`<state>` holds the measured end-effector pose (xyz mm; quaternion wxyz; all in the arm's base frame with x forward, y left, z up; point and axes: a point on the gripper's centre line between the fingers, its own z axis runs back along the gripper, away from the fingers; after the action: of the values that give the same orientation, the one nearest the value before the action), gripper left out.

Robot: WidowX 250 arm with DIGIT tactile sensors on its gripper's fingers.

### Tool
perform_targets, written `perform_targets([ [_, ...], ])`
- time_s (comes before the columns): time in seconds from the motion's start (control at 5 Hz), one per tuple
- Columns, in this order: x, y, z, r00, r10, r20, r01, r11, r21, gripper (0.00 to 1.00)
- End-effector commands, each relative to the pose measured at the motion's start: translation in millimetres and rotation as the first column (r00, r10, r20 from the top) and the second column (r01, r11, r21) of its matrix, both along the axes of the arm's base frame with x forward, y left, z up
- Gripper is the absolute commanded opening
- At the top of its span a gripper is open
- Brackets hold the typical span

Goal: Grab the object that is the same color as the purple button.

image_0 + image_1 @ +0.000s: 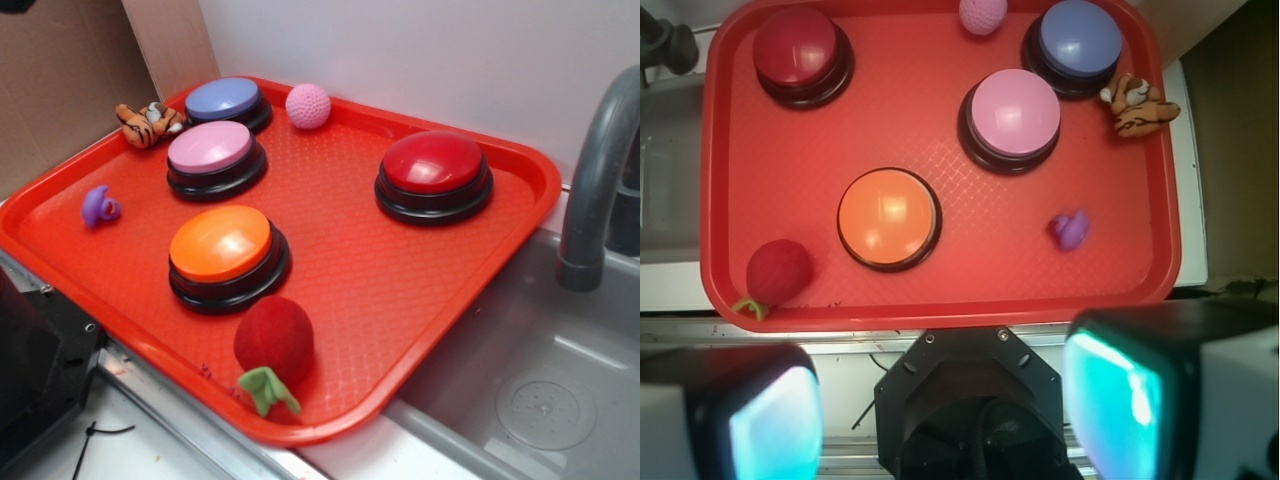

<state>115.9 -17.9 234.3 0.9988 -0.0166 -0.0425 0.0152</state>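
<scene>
The chief risk is judged to be a wrong pick: the small pink knitted ball (308, 105) and the striped tiger toy (148, 124) are of similar size, and a hue could be misread against the pink-topped round button (214, 155). The colour reference is the large round button with a bluish-lavender dome on a black base (229, 102), set at the far corner of the red plastic tray (420, 300).

The matching thing is a tiny violet-purple rubbery blob with a small stub (100, 206). It lies alone on the tray floor near the rim, well apart from the orange-domed button (226, 254) and the pink-topped one. Being small, rounded and probably soft, it could be squeezed out sideways or missed if the descent is off centre; the nearby rim could also be struck.

The tool (940, 410) is seen in the wrist view high above the tray, its two fingers spread wide apart and holding nothing.
</scene>
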Motion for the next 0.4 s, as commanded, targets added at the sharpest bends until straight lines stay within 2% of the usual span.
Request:
perform_targets([
  [0.0, 0.0, 0.0, 0.0, 1.000, 0.000, 0.000, 0.000, 1.000, 0.000, 1.00],
  [0.2, 4.2, 12.2, -6.2, 0.988, 0.150, 0.028, -0.150, 0.989, -0.011, 1.00],
])
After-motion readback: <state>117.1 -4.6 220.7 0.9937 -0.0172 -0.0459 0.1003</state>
